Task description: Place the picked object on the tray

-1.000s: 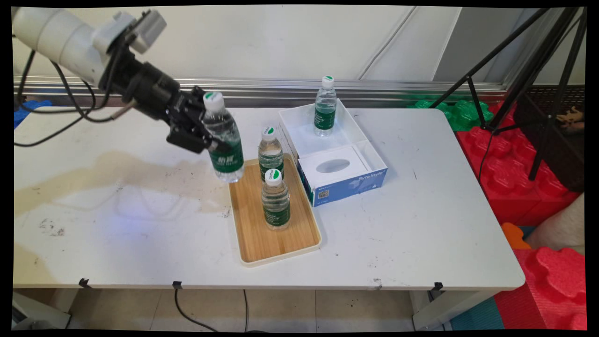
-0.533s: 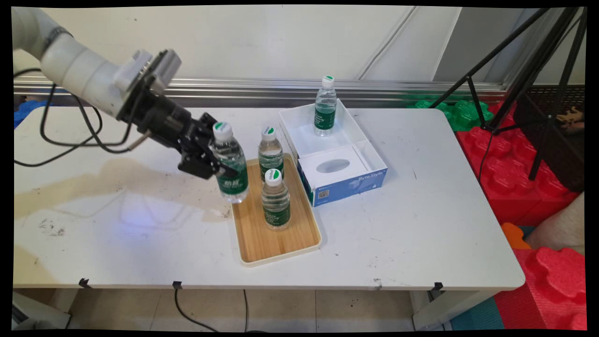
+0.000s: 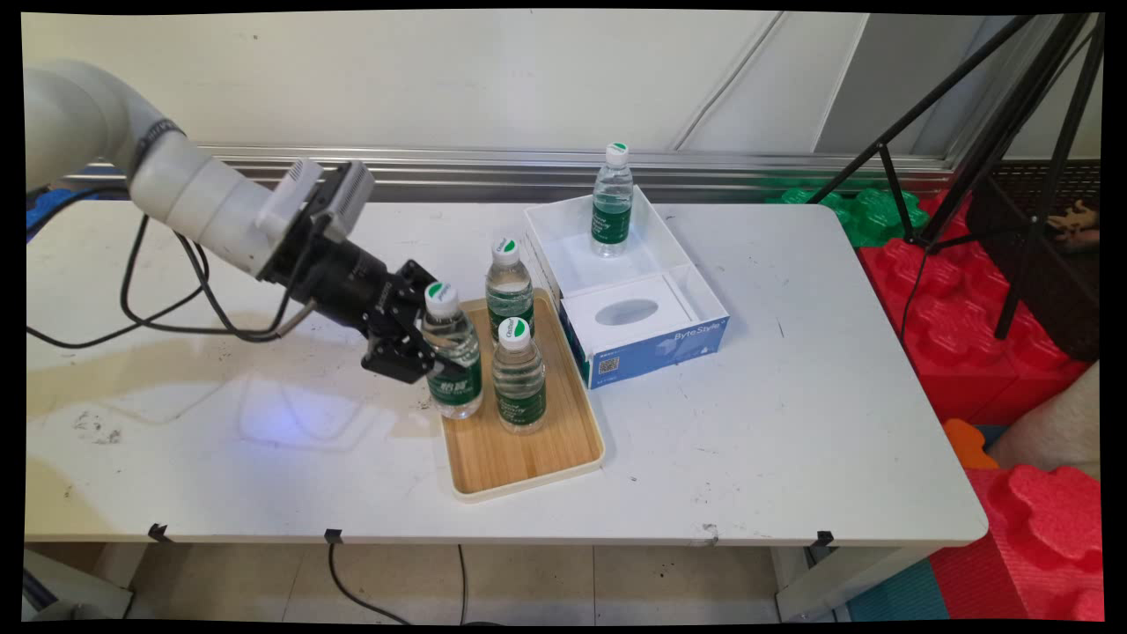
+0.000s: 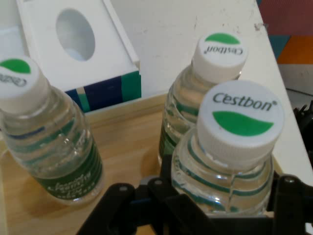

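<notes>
The pincer [image 3: 429, 357] is clamped on the body of a water bottle [image 3: 453, 352], which over the last second has come down and rightward from above the tabletop [image 3: 792, 423] beside the wooden tray [image 3: 528, 458]; the bottle's base is now at the tray's left edge, though whether it touches the wood cannot be told. The held bottle stands upright just left of the nearer tray bottle [image 3: 518, 377], with a farther tray bottle [image 3: 509, 286] behind. Right of the tray, the tissue box [image 3: 647, 339] and the bottle in the white tray [image 3: 611, 204] are unmoved.
</notes>
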`<act>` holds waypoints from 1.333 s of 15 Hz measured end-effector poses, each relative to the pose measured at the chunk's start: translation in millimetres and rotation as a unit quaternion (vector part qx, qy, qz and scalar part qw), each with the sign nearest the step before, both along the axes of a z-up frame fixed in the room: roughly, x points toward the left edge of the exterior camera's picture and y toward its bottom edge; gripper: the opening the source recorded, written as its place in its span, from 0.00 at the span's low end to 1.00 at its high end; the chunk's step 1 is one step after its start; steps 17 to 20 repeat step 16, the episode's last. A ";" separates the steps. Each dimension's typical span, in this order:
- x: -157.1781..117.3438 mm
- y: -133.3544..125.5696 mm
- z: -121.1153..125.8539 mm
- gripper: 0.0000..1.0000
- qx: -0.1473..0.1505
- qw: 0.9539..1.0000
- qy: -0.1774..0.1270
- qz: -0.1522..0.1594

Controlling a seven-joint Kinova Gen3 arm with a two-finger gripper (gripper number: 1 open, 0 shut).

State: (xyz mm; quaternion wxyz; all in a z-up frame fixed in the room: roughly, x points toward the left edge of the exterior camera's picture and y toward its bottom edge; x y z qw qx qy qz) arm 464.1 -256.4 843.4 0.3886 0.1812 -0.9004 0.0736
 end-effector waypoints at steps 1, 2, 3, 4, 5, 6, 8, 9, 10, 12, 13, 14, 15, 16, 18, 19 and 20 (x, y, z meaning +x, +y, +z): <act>-1.5 0.3 -4.6 0.00 0.001 1.000 -0.001 0.000; -3.1 0.6 -8.9 0.00 0.001 1.000 -0.002 0.000; -4.2 0.6 -12.2 0.00 0.002 1.000 -0.003 -0.001; -5.7 0.8 -17.0 0.00 0.002 1.000 -0.004 -0.001; -6.6 0.7 -20.0 0.00 0.002 1.000 -0.004 -0.001; -8.0 0.7 -24.3 0.00 0.002 1.000 -0.005 -0.002; -10.1 0.3 -30.7 0.00 0.002 1.000 -0.007 -0.003; -10.6 0.2 -33.0 0.00 0.002 1.000 -0.008 -0.003; -11.3 0.1 -36.1 0.00 0.002 1.000 -0.009 -0.004; -11.7 0.4 -40.3 0.00 0.002 1.000 -0.009 -0.005; -11.8 0.6 -41.8 1.00 0.002 1.000 -0.010 -0.006; -11.9 0.9 -44.0 1.00 0.002 1.000 -0.009 -0.007; -11.7 1.3 -45.3 1.00 0.002 1.000 -0.010 -0.008; -11.2 1.1 -46.3 1.00 0.002 1.000 -0.010 -0.009; -11.2 1.1 -46.3 1.00 0.002 1.000 -0.010 -0.009; -11.2 1.1 -46.3 1.00 0.002 1.000 -0.010 -0.009; -11.2 1.1 -46.3 1.00 0.002 1.000 -0.010 -0.009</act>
